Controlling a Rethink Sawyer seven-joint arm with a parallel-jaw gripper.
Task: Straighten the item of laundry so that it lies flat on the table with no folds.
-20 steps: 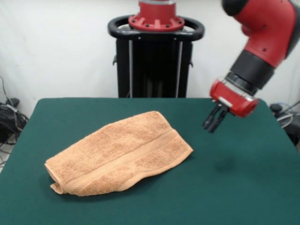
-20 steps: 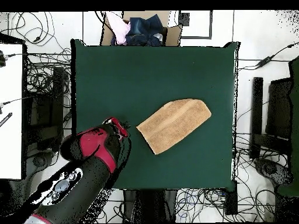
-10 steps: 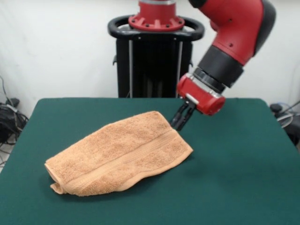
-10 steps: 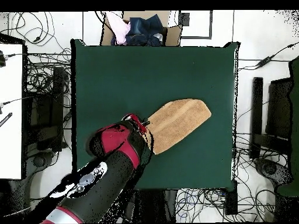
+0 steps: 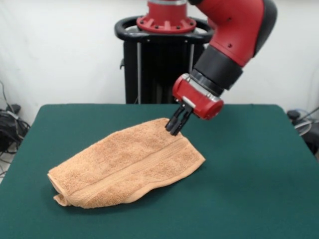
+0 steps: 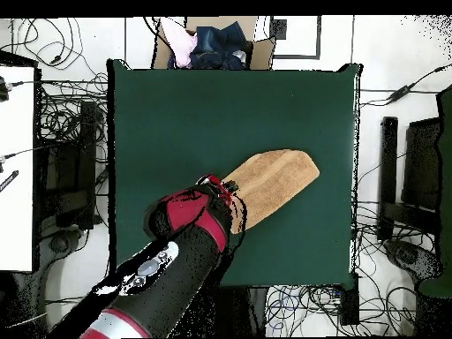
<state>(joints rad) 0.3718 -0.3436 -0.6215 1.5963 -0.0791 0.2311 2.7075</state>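
With its fingers together and holding nothing, the claw (image 5: 175, 130) hangs just above the far right corner of the folded towel (image 5: 127, 167) lying mid-table (image 5: 259, 199), so it should spread, drop and pinch only the top layer there.

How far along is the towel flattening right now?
Nothing is flattened yet: the towel lies doubled over in an elongated bundle on the table, with a woven band running along its length. In hand: the end effector hangs at the towel's far corner, its fingers close together, nothing gripped that I can see. Left: grasp an edge, unfold the layers and spread them flat.
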